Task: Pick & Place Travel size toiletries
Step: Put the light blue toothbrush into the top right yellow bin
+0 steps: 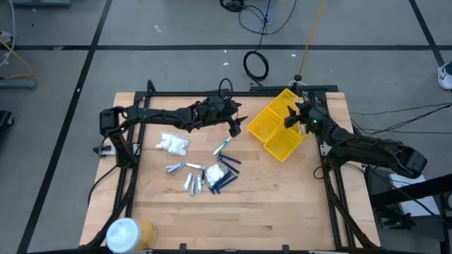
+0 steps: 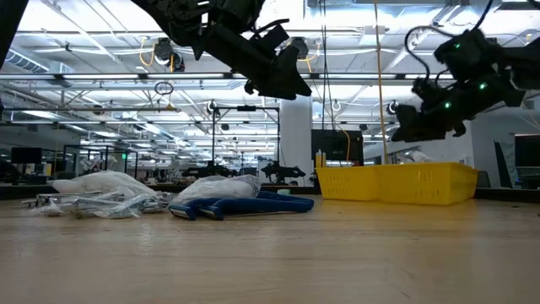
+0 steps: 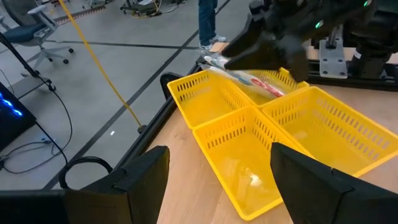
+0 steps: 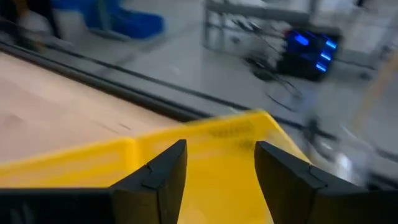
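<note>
Toothbrush packet [image 3: 249,78] lies slantwise, seemingly across the yellow bin [image 3: 219,134].

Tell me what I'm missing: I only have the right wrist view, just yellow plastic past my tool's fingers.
Observer: Your right tool hangs over the yellow bin, on the side away from the toiletries pile.
Operator: Say what is under it.
Observer: The left wrist view shows a silvery item with red print right below your tool. I cannot tell whether it is held.
Operator: Report the left arm.
Observer: The left tool is open and empty, raised above the table beside the bin, near a white-and-blue toothbrush.
</note>
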Robot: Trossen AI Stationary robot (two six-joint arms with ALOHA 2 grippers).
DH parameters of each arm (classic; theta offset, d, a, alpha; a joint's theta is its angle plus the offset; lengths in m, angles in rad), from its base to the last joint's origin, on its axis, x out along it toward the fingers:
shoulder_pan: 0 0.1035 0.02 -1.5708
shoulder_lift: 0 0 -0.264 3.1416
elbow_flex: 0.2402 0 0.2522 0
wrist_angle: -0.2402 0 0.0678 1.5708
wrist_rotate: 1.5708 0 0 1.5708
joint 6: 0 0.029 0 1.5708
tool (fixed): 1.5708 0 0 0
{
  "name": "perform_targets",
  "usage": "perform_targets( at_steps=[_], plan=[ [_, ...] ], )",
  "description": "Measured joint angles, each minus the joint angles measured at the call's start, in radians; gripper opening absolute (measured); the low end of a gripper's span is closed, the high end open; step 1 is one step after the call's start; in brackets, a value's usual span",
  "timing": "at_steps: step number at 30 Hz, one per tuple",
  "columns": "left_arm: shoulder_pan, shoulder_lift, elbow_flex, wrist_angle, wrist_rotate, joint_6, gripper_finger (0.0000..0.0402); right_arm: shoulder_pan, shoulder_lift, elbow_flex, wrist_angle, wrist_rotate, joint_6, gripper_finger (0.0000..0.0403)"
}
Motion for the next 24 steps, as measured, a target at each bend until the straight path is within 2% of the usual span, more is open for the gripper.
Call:
perform_targets(
  at_steps=[3,6,11,16,20,24],
  plan=[
    [0.0,0.0,0.0,-0.001,0.0,0.017,0.0269,0.013,-0.082,0.0,0.016,-0.125,-0.033,0.0176],
    [0.0,0.0,0.0,-0.012,0.0,0.039,0.0269,0.029,-0.148,0.0,0.04,-0.302,-0.066,0.0174],
    [0.0,0.0,0.0,-0.1,0.0,0.053,0.0269,0.07,-0.211,0.0,0.077,-0.55,-0.069,0.0172],
    [-0.015,0.0,0.0,-0.339,0.005,0.025,0.0269,0.127,-0.229,0.001,0.077,-0.569,-0.069,0.0171],
    [-0.053,0.0,0.0,-0.569,0.004,-0.063,0.0269,0.144,-0.229,0.001,0.077,-0.567,-0.083,0.0171],
    [-0.088,0.0,0.0,-0.664,-0.021,-0.171,0.0269,0.144,-0.229,0.001,0.077,-0.563,-0.086,0.0171]
  ],
)
